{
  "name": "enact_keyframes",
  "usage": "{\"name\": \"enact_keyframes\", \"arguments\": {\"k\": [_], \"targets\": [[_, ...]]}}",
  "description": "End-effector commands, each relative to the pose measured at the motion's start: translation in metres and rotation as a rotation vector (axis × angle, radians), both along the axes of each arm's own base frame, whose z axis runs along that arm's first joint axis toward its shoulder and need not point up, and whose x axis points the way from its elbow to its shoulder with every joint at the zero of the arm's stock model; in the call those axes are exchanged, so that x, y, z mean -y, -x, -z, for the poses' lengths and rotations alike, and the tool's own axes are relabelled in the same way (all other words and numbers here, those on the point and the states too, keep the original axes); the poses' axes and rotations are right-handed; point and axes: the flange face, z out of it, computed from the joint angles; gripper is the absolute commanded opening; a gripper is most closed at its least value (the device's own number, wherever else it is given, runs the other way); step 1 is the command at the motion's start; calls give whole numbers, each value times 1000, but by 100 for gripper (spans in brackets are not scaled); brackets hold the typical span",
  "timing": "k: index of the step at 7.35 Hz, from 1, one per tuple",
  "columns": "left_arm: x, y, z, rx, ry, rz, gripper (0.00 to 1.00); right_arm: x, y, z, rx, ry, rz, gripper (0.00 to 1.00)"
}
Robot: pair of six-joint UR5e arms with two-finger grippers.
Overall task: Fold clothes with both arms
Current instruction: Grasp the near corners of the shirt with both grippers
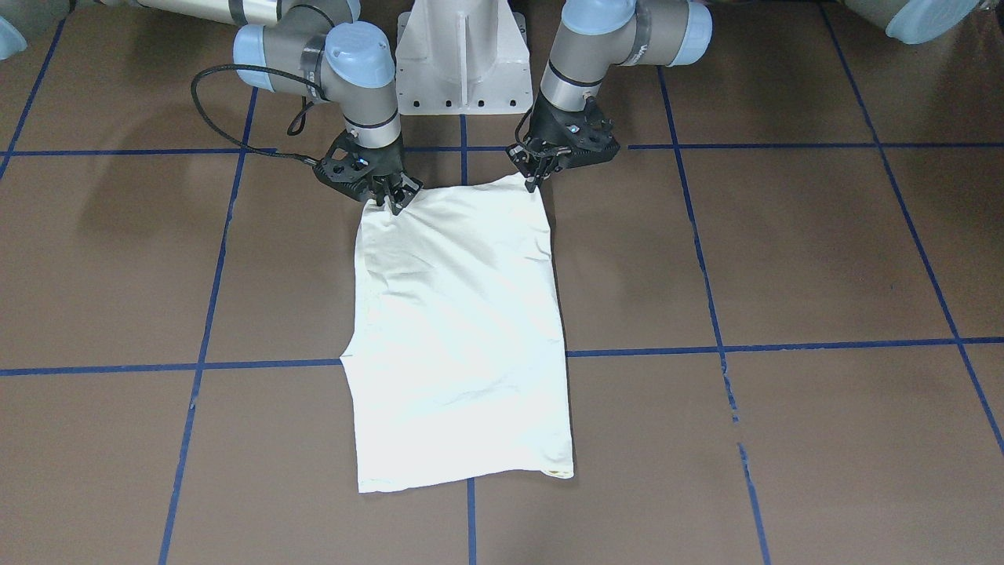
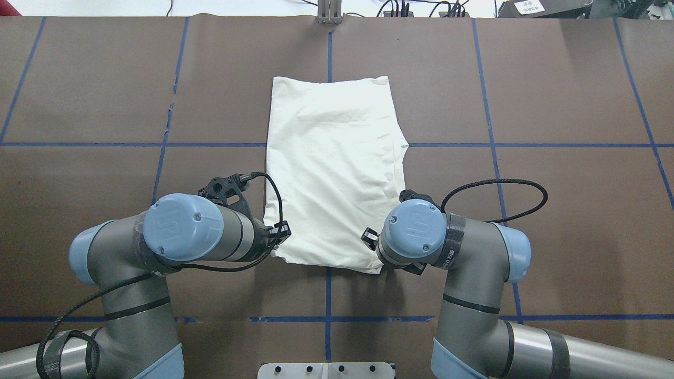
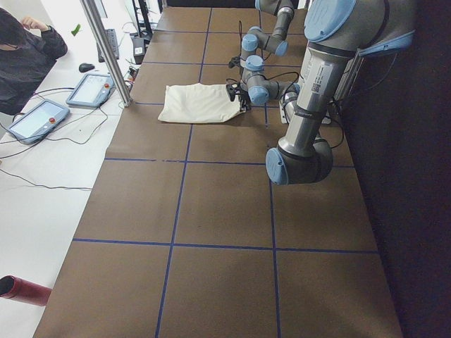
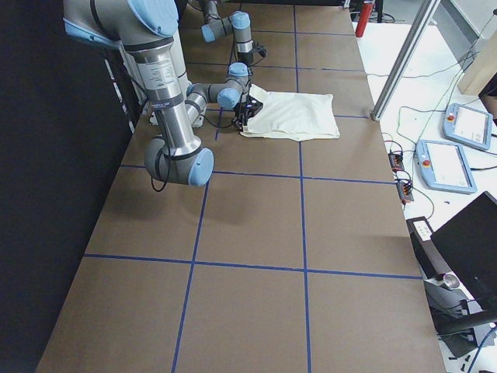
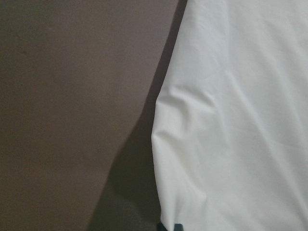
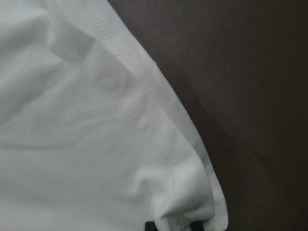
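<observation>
Cream-white cotton shirt (image 1: 459,329): lying plain side up, folded into a long rectangle and stretching straight out from the white fixed pedestal base (image 1: 460,63). The edge nearest the base is sitting slightly raised off the brown table covering (image 1: 784,251).
Left gripper (image 1: 537,176): black, two-fingered, pinching the shirt corner nearest the base, on the base's left side.
Right gripper (image 1: 396,200): black, its fingers pressing together on the other near corner, on the base's right side. The hem is bunching there in the wrist view.
Left arm (image 1: 584,59), right arm (image 1: 361,78): grey, blue-capped, both reaching out from the base with their wrists pointing downward.
Blue tape lines (image 1: 784,345): crossing the covering beyond the base.
</observation>
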Motion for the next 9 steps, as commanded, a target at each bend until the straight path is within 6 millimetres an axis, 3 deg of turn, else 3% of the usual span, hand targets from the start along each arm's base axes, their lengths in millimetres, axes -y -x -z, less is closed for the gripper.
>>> {"name": "enact_keyframes", "arguments": {"k": [1,4,5,6,7,9], "targets": [[1,0,3,-5,-1,0,0,8,-11,15,30,-5,-17,0],[-11,23,26,-64,-23,-6,0,8,-33,27,72,6,-49,0],[-19,27,28,-75,-24,-15,0,-11,-52,34,106,5,-26,0],[-47,28,33,-97,-20,-57,0,-46,-67,34,133,13,32,0],[-71,34,29,-101,-17,-94,0,-67,-73,41,158,14,71,0],[-80,30,31,-104,-17,-111,0,-72,-65,42,161,17,100,0]]}}
